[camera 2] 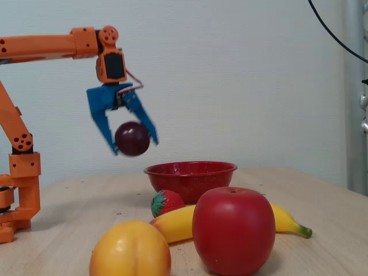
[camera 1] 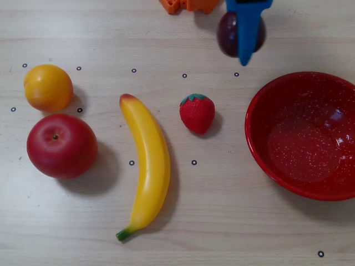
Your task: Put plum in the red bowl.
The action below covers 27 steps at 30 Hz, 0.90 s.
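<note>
Pale wooden table (camera 1: 233,221) below, I see my blue gripper (camera 2: 133,142) clamped on the plum (camera 2: 132,138), holding it in the air, clear of the surface, at about eleven o'clock from the red bowl (camera 1: 302,136) in the overhead view.

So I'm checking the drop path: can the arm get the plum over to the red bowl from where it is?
Probably yes. The tool holds the plum in the air, above the height of the red bowl's rim, and nothing stands between them. The strawberry lies off to the side.
</note>
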Tool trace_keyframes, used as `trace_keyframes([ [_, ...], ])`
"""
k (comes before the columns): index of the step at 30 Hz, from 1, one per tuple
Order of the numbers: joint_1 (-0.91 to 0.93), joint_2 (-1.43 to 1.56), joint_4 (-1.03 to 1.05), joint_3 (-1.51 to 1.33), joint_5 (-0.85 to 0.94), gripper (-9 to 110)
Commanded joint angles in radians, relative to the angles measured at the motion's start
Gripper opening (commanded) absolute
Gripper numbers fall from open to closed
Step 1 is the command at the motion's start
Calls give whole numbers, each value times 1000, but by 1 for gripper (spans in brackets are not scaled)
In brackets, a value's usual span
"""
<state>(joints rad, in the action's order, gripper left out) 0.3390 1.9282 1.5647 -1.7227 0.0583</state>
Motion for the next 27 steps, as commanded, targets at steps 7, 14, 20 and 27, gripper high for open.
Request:
trace_keyframes([
  [7, 104, 5, -314, 126, -189, 0],
  [14, 124, -120, -548, 124, -293, 0],
  [20, 127, -290, -621, 199, -351, 0],
  [27, 147, -499, -584, 345, -365, 0],
])
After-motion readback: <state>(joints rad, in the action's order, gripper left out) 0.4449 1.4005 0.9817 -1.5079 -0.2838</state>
